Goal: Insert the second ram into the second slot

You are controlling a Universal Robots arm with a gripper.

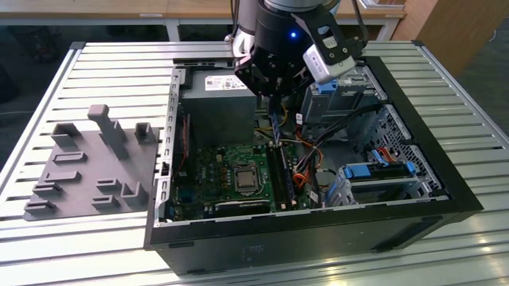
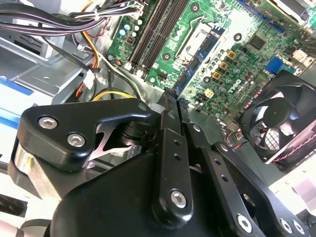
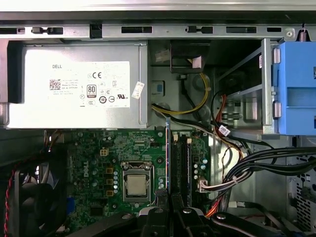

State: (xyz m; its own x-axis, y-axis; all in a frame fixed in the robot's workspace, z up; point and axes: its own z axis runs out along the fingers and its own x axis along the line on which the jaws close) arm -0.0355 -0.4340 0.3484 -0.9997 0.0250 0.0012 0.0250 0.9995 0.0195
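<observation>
Holding ram (image 1: 276, 125) upright, gripper (image 1: 275, 98) pinched shut on its upper end. Ram hangs above motherboard (image 1: 226, 173), lower end over the far end of the slots (image 1: 280, 176), not seated.

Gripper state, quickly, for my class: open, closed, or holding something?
Gripper: shut on the second ram, held upright inside the open computer case.
</observation>
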